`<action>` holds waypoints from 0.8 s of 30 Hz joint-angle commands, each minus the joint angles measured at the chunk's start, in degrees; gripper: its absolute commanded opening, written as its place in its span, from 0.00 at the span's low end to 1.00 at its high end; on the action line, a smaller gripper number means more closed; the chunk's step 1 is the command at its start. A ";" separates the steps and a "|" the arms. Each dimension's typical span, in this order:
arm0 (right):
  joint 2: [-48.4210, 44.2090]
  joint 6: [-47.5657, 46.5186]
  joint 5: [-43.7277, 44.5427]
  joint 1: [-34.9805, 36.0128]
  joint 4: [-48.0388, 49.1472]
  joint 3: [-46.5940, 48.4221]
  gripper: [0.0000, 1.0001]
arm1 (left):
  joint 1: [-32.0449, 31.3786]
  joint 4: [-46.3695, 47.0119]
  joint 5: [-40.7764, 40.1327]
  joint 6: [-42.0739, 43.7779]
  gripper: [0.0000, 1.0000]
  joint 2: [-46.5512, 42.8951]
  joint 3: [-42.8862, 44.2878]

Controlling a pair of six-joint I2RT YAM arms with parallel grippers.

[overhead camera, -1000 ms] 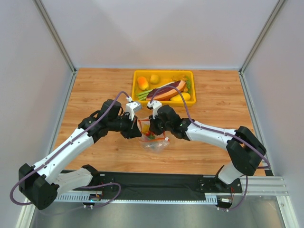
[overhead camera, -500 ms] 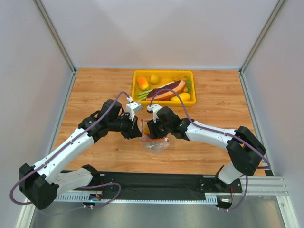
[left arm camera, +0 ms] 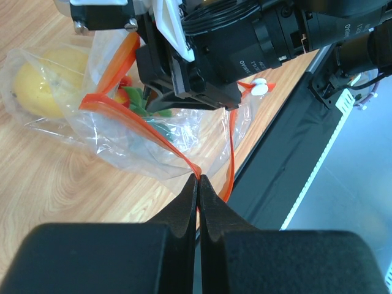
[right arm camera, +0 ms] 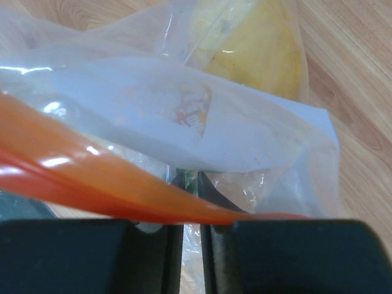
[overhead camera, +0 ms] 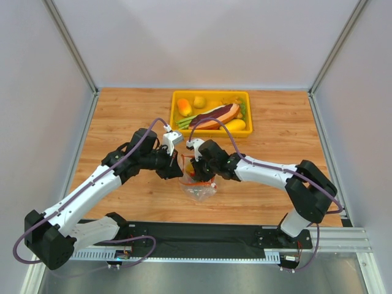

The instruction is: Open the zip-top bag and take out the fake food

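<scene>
Since a second ago the right fingers [right arm camera: 153, 257] have pushed leftward and down into the mouth of the zip-top bag [left arm camera: 122, 153], which lies crumpled on the table [overhead camera: 122, 116] between the two arms. They stand narrowly apart with a green bit of the fake food [left arm camera: 138, 101] just at their tips; whether they grip it I cannot tell. Left fingers [left arm camera: 179, 211] are clenched on the bag's red-orange zip strip [left arm camera: 144, 125], with the yellow fruit [left arm camera: 37, 86] at the far end of the bag.

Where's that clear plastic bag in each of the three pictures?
Top external: zip-top bag mid-picture, just below the yellow tray.
Left wrist: upper left to centre.
Right wrist: fills most of the frame.
Shared landmark: its orange zip strip.
</scene>
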 commanded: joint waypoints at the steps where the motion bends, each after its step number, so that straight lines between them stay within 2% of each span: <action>1: 1.14 -0.57 0.94 0.28 1.72 2.48 0.13 | -0.33 0.18 0.98 0.95 0.00 0.01 0.53; 2: 1.05 -0.57 1.03 0.37 1.98 2.48 0.06 | -0.33 0.18 0.98 0.95 0.00 0.09 0.53; 4: 0.09 -0.57 1.38 0.28 3.12 1.87 0.01 | -0.33 0.10 0.98 1.03 0.00 0.09 0.53; 14: -11.95 0.93 2.52 0.28 6.20 -1.65 0.00 | -0.33 -0.61 -0.60 0.86 0.00 0.79 0.79; 24: -18.63 1.89 -1.95 0.28 1.37 -0.16 0.00 | -0.33 -1.22 -2.09 0.86 0.00 0.80 0.79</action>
